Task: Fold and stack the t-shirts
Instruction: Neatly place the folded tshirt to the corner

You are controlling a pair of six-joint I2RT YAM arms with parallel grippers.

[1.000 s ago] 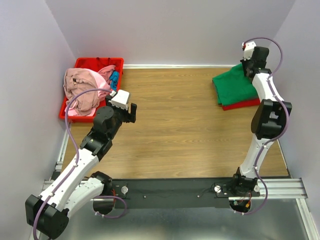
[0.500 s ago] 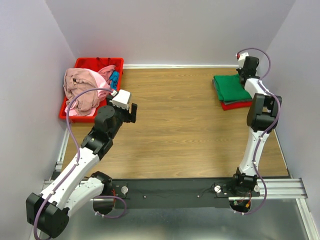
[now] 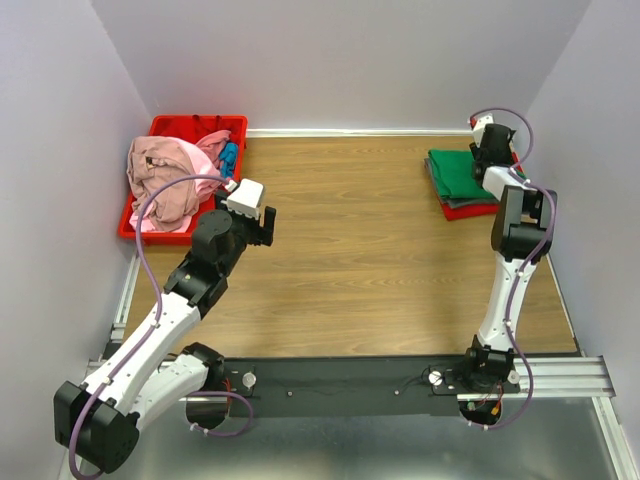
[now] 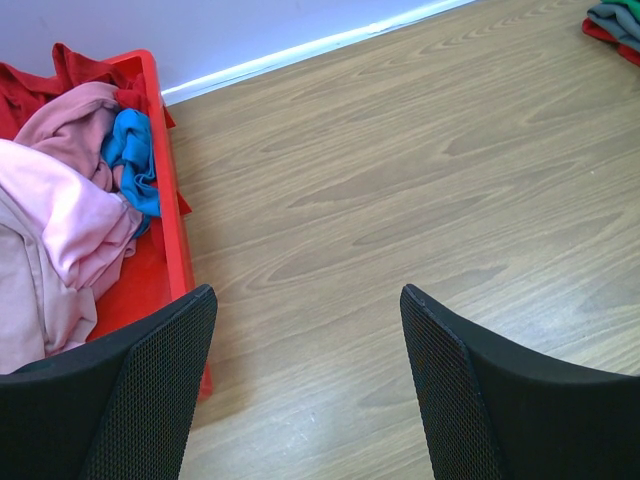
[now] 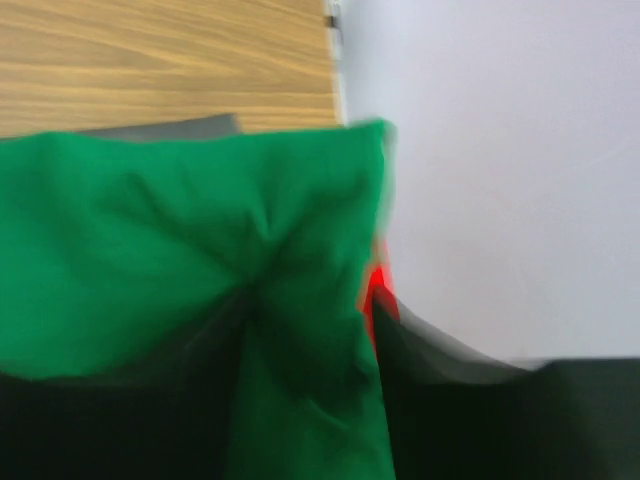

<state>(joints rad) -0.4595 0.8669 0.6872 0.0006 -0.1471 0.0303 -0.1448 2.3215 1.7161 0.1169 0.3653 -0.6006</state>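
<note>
Top external: we see the green t-shirt [image 3: 460, 172] topping a folded stack at the table's [image 3: 360, 260] far right, with the right gripper [image 3: 490, 152] at its far edge
Left wrist: left gripper [image 4: 310, 390] jaws apart above the wood; pink t-shirt [image 4: 70, 215] and blue t-shirt [image 4: 130, 160] in the red bin [image 4: 167, 210]
Right wrist: jaws opening around puckered green cloth (view blurred)

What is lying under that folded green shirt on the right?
A grey layer and a red layer peek out past the green shirt's edges. Anything beneath those is covered.
</note>
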